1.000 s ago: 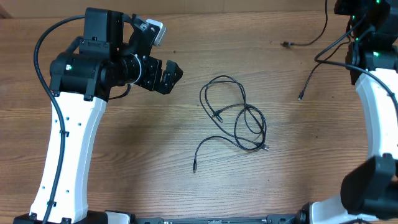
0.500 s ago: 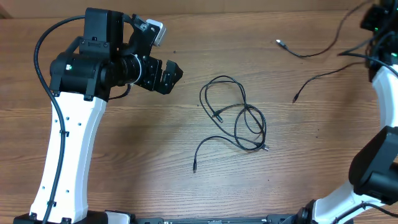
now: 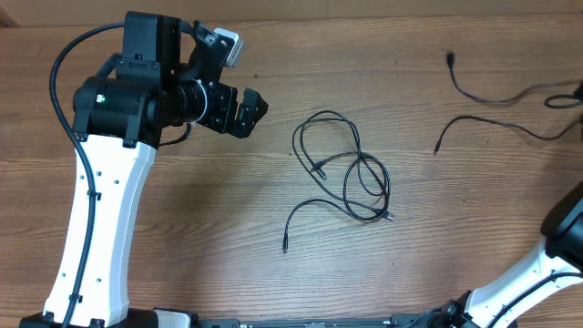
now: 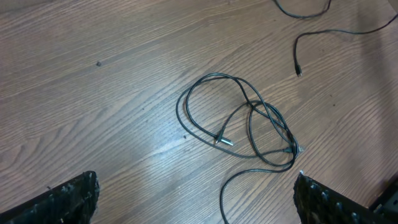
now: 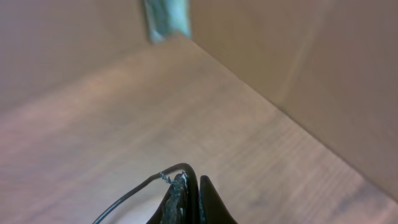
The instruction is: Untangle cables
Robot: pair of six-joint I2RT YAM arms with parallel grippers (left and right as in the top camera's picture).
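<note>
White arm links (image 3: 96, 219), black joint housings (image 3: 137, 96)

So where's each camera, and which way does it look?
Overhead: above the table, looking straight down at the tangle; left arm and part of right arm show.
Left wrist: on the left arm, looking down at the tangle; the open left gripper frames the bottom corners.
Right wrist: on the right arm, looking along the shut right gripper pinching a cable.
Shared: overhead and left wrist both see the tangle.
</note>
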